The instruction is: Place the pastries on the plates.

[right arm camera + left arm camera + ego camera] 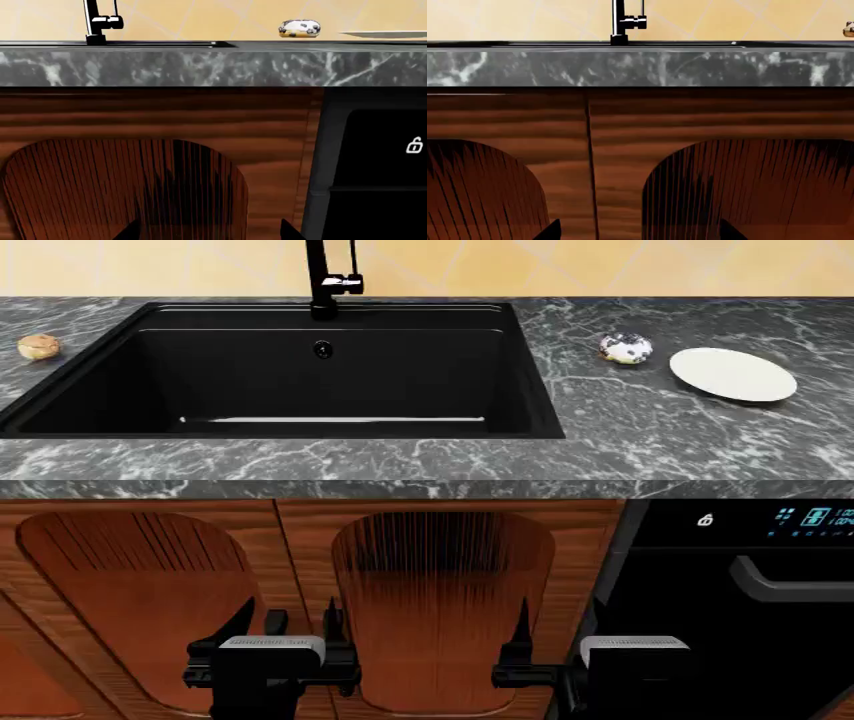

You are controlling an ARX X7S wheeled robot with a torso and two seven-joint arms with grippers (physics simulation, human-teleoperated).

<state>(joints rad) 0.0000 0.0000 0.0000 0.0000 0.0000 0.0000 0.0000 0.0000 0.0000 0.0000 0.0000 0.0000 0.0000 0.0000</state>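
1. Both arms hang low in front of the wooden cabinet doors (441,600), well below the counter (641,430); nothing is reached for yet, so I judge the task not begun.
2. The left hand (287,625) and right hand (523,625) each show dark fingertips spread apart with nothing between them: wide and empty.
3. The white-iced speckled pastry (625,347) sits on the counter to the right of the black sink (287,375), just beside the cream-white plate (733,374), not on it.
4. The golden-brown bun (39,346) lies far to the left of the sink, well apart from that plate.
5. No second plate is visible.
6. The iced pastry looks like the natural first pick for the right arm.
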